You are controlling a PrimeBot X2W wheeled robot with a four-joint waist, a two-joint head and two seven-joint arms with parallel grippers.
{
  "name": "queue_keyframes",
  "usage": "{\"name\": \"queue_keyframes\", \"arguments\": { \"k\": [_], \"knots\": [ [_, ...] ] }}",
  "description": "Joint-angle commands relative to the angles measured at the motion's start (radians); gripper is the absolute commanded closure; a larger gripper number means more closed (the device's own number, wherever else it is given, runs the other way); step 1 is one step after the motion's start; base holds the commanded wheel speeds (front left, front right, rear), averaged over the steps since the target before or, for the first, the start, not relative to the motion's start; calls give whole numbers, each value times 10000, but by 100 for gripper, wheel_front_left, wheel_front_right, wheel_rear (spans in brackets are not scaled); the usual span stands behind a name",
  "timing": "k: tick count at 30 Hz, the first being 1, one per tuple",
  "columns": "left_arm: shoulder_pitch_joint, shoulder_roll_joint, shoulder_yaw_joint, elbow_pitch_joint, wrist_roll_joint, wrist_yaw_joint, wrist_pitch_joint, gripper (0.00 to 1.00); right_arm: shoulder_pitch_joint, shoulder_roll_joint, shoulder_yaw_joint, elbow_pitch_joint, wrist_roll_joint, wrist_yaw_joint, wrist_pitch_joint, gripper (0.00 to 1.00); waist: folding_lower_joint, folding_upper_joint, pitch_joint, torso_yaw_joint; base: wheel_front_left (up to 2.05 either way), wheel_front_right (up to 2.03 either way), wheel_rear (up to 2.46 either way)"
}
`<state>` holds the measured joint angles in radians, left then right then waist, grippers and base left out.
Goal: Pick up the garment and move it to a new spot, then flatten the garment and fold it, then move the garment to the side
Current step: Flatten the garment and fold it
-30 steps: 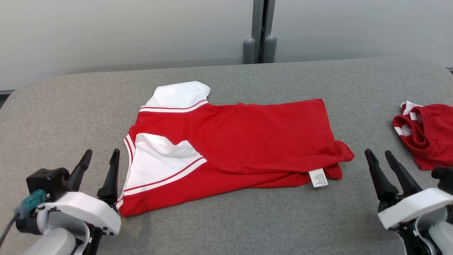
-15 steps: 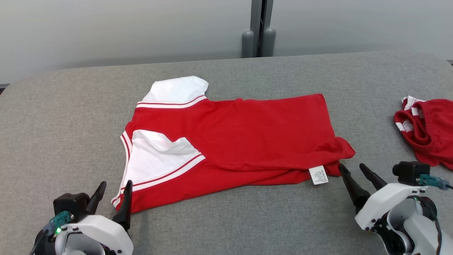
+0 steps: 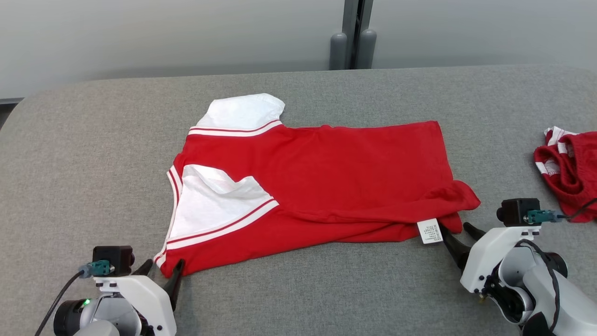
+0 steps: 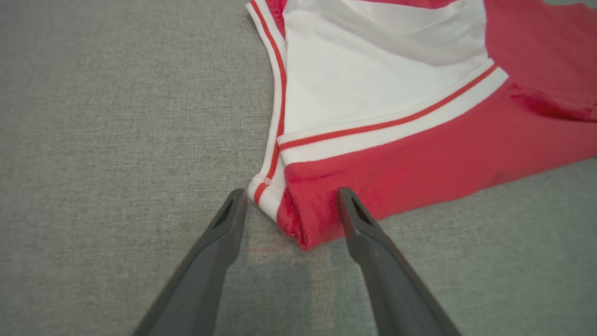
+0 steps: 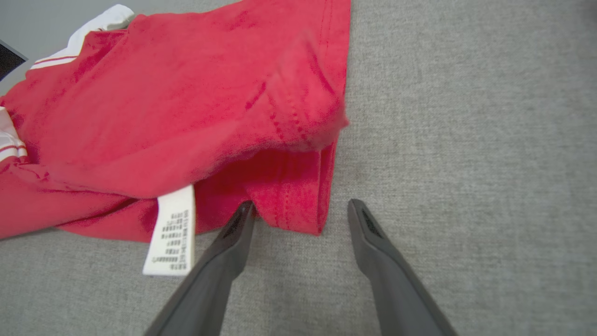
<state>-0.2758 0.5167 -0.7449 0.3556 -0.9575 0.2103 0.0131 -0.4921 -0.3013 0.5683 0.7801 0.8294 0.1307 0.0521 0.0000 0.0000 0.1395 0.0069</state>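
Observation:
The garment point(image 3: 326, 172), a red shirt with white sleeve panels and red-and-white trim, lies folded lengthwise on the grey table point(image 3: 93, 163). My left gripper point(image 3: 164, 265) is open at its near left corner. In the left wrist view that corner of the garment point(image 4: 419, 154) sits between the spread fingers of the left gripper point(image 4: 291, 196). My right gripper point(image 3: 453, 227) is open at the near right corner, beside the white care label point(image 3: 429, 231). In the right wrist view the garment's point(image 5: 186, 102) lower hem corner lies between the right gripper's point(image 5: 301, 205) tips, next to the label point(image 5: 171, 233).
A second, crumpled red garment point(image 3: 571, 172) lies at the table's right edge, behind my right wrist. A grey post point(image 3: 353, 44) stands against the pale wall beyond the table's far edge. Bare grey cloth surrounds the shirt on all sides.
Both grippers came in low to the shirt's near corners, the left to the left corner, the right leftward to the label corner. The head view also shifted slightly. The shirt has not moved.

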Motion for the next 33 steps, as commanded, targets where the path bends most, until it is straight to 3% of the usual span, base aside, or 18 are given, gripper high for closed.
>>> {"name": "queue_keyframes", "arguments": {
  "k": [1, 2, 4, 5, 6, 7, 8, 9, 14, 20, 33],
  "knots": [
    [-179, 32, -9, 69, -100, -85, 100, 0, -104, -8, 38, 42, 76, 2, 72, 0, 0, 0, 5, -15, 0, 0, 0],
    [-221, 11, -57, 134, -133, -145, 258, 0, -136, 22, 80, 81, 90, 2, 123, 11, 0, 0, 6, -32, 0, 0, 0],
    [-283, -64, -119, 263, -246, -264, 531, 0, -205, 62, 150, 133, 84, 2, 185, 52, 0, 0, 13, -71, 0, 0, 0],
    [-338, -114, -112, 309, -302, -301, 571, 0, -262, 84, 177, 144, 89, 2, 190, 56, 0, 0, 21, -88, 0, 0, 0],
    [-374, -136, -105, 373, -357, -334, 630, 19, -299, 103, 206, 141, 92, 2, 162, 79, 0, 0, 20, -104, 0, 0, 0],
    [-379, -154, -117, 450, -406, -357, 658, 50, -319, 109, 229, 144, 82, 2, 91, 100, 0, 0, 16, -118, 0, 0, 0],
    [-395, -168, -114, 537, -410, -400, 666, 71, -323, 123, 253, 151, 99, 2, 54, 100, 0, 0, 11, -131, 0, 0, 0],
    [-427, -197, -72, 606, -430, -402, 588, 100, -318, 139, 284, 163, 132, 2, 12, 100, 0, 0, 0, -139, 0, 0, 0],
    [-285, -153, 40, 817, -550, -594, 336, 100, -154, -91, 396, -50, 430, 2, -242, 100, 0, 0, -239, -115, 0, 0, 0],
    [249, 295, -14, 381, -659, -608, 532, 100, 349, -832, 759, -853, 926, 2, 288, 100, 0, 0, -567, -90, 0, 0, 0],
    [1923, 1356, -141, -2042, -823, 430, 981, 100, 2735, -2444, 475, -3237, 1791, 1, 981, 100, 0, 0, -858, -102, 0, 0, 0]
  ]
}}
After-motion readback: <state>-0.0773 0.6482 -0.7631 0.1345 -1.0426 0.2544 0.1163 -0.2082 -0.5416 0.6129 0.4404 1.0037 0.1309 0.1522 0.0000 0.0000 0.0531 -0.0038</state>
